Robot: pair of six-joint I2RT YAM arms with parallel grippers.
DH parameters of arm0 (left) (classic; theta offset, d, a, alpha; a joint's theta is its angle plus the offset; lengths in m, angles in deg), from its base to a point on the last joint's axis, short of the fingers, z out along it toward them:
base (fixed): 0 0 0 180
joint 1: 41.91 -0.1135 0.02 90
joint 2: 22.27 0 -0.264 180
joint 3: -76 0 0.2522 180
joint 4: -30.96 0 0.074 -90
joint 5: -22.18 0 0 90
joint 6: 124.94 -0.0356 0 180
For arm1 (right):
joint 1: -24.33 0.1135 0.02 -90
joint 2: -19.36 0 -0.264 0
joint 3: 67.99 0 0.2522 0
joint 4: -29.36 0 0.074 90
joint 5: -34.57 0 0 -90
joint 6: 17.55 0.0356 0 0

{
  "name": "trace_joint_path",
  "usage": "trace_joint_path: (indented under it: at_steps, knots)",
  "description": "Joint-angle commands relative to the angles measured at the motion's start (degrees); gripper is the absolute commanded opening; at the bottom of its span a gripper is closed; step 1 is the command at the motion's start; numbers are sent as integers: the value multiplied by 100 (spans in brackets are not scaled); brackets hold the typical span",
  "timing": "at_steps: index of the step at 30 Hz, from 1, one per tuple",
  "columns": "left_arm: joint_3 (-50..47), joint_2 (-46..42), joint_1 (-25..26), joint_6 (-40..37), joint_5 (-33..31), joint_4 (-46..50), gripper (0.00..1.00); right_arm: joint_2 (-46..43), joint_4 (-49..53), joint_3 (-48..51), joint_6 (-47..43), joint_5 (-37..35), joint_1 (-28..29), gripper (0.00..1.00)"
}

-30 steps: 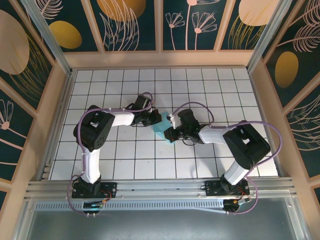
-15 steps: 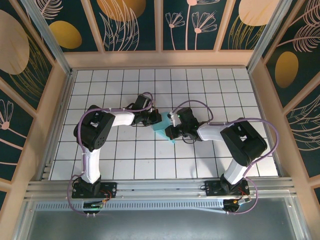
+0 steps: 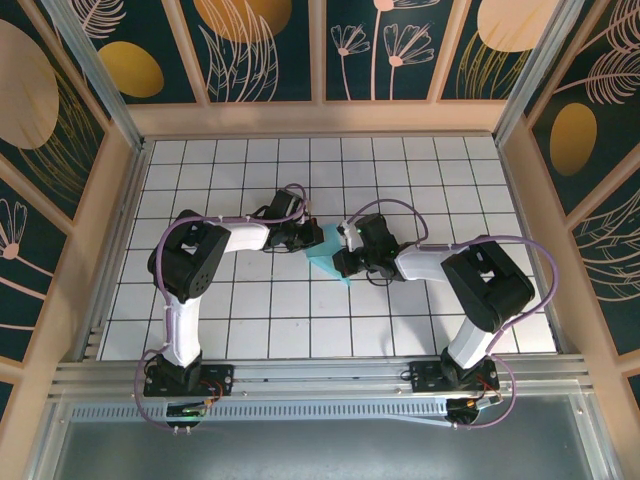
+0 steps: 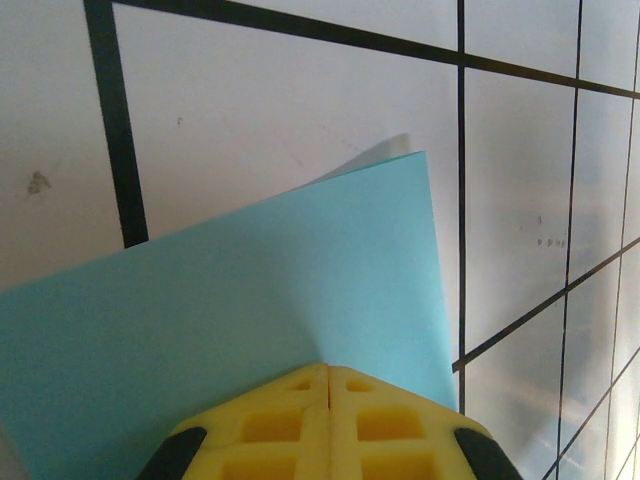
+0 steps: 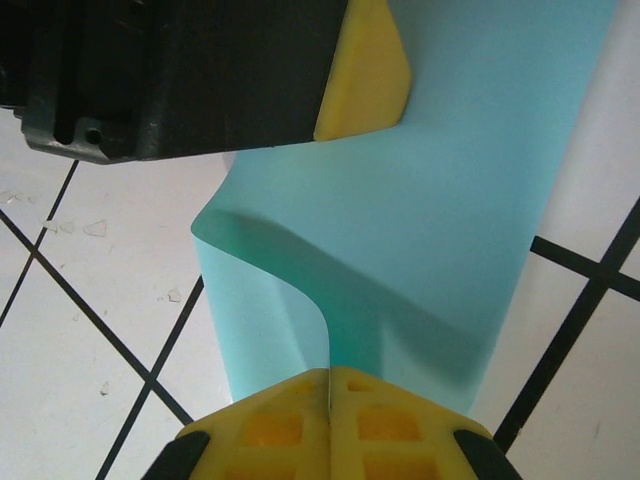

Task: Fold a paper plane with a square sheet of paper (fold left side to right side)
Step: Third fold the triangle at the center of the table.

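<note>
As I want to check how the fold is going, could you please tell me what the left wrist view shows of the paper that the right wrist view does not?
Left wrist view: the square sheet of paper spreads smooth away from the left gripper, with one free corner in sight. Right wrist view: the sheet buckles into a curved ridge between the right gripper and the left gripper, which is at its left side. Both: turquoise paper over the white gridded table, with yellow jaws shut on its near edge.
</note>
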Motion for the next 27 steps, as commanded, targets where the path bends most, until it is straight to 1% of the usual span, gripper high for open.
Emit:
trace_joint_path:
  at_steps: [1, 27]
  knots:
    - [-11, 291, 26, -125, -239, 382, 0, 111, 17, -146, 82, -129, -60, 0]
    - [-46, 297, 32, -128, -291, 365, 0, 187, 78, -243, 50, -325, -77, 0]
